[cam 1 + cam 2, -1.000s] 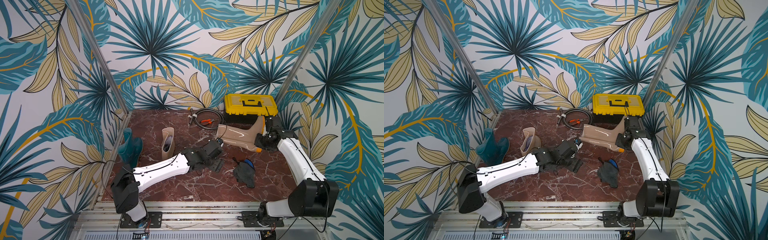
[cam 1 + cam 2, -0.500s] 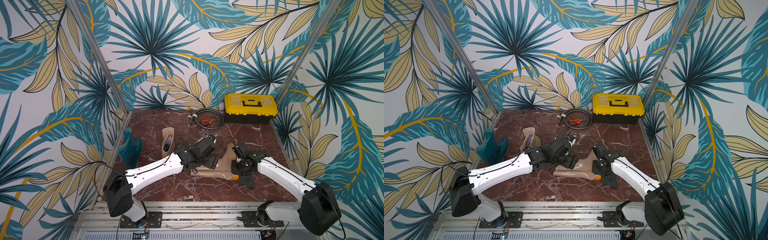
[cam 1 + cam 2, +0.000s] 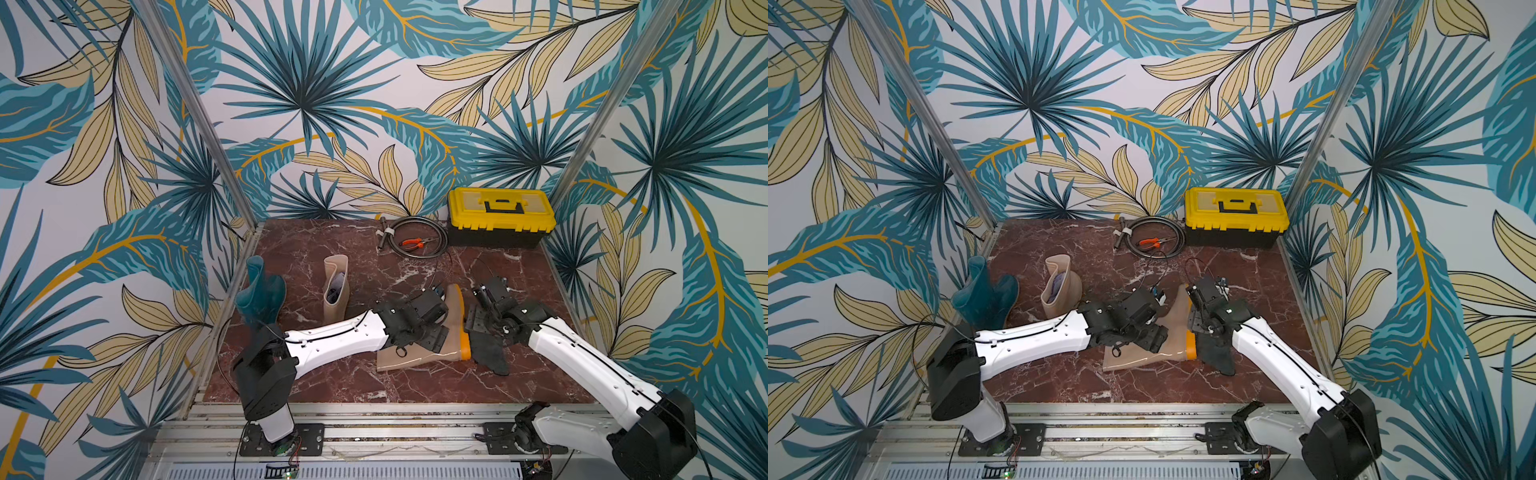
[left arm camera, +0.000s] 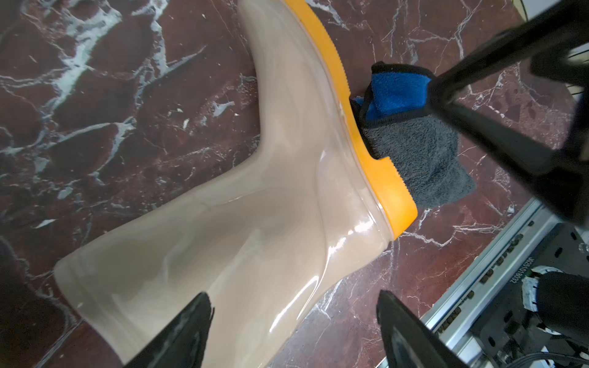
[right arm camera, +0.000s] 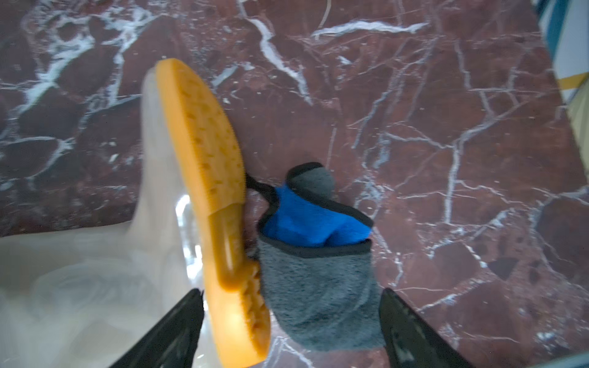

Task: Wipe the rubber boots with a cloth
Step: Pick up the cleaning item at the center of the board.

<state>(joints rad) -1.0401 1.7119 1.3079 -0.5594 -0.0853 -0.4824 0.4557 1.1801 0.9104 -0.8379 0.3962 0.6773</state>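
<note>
Right wrist view: seeing the cloth (image 5: 318,286) bunched on the marble (image 5: 446,127), touching the right side of the sole (image 5: 207,159) of the tan boot (image 5: 79,270) lying sideways, near centre. Got the right gripper (image 5: 291,306) spread wide over both, holding nothing. Same for the left gripper (image 4: 293,306), spread and empty above the shaft (image 4: 191,255). Looks like rag-pickup stage; needs pinching cloth alone, not sole.

Three rubber boots were on the count, all well apart from the yellow toolbox (image 3: 500,216): one teal boot (image 3: 259,293), one upright beige boot (image 3: 336,286), one lying beige boot (image 3: 424,360). One cloth (image 3: 490,353) showed, nearer the toolbox than the teal boot was. Just beside the toolbox sat one coiled cable (image 3: 444,241) and one pair of pliers (image 3: 411,243). One toolbox only. Two robot arms: left arm (image 3: 332,343), right arm (image 3: 582,365).
</note>
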